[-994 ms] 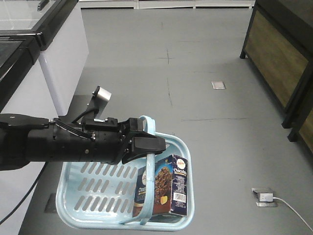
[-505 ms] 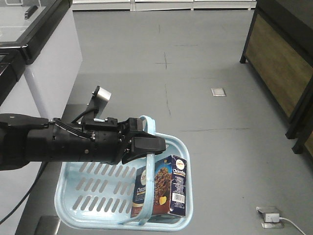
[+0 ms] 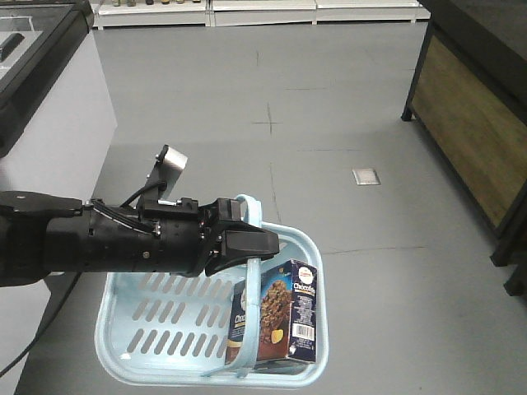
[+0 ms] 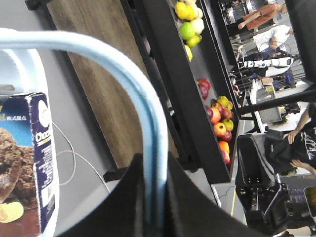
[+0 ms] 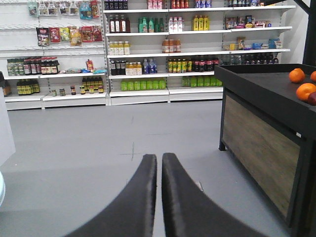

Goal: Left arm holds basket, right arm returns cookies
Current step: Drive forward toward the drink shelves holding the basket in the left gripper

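While basket (image 3: 104, 329) aloft — grey floor (image 3: 346, 99), shelves (image 5: 163, 44)

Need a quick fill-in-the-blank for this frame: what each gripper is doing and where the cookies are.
1. The left gripper is shut on the hoop ____ of the basket.
2. The cookies stand upright ____ the basket, at its right end.
3. The right gripper is shut and holds ____.

Missing words: handle; inside; nothing
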Robot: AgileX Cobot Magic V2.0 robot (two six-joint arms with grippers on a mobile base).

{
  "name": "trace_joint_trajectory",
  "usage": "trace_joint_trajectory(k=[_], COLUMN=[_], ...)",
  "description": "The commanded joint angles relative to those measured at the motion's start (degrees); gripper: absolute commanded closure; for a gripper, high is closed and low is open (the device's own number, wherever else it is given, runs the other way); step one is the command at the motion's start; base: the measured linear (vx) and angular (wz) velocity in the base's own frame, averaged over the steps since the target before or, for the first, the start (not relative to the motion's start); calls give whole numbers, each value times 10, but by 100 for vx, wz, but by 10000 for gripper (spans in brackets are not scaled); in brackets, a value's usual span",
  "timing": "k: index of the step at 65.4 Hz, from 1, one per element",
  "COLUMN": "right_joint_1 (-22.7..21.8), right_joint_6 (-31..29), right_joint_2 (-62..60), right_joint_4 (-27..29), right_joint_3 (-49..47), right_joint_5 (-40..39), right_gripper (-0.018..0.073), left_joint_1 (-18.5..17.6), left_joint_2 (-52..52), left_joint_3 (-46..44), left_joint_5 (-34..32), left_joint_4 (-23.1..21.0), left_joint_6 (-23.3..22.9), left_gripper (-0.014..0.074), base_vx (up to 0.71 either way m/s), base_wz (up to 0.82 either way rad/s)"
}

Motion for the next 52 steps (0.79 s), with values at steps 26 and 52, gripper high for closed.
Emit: trace_joint_trajectory(k=[26, 52], right_joint_1=[-3, -3], right_joint_6=[-2, -2], right_joint_2=[-7, -7], right_joint_4=[-4, -4], right_joint_3=[10, 10], right_joint_5=[-43, -43], right_gripper=[566, 566], left_joint_1=[-2, -2], left_joint_2=[-29, -29], left_joint_3=[-17, -17], left_joint_5=[28, 28], left_joint_4=[-61, -61], left_joint_6=[6, 6], left_gripper=[599, 599], base_vx=[45, 47], base_wz=[7, 4])
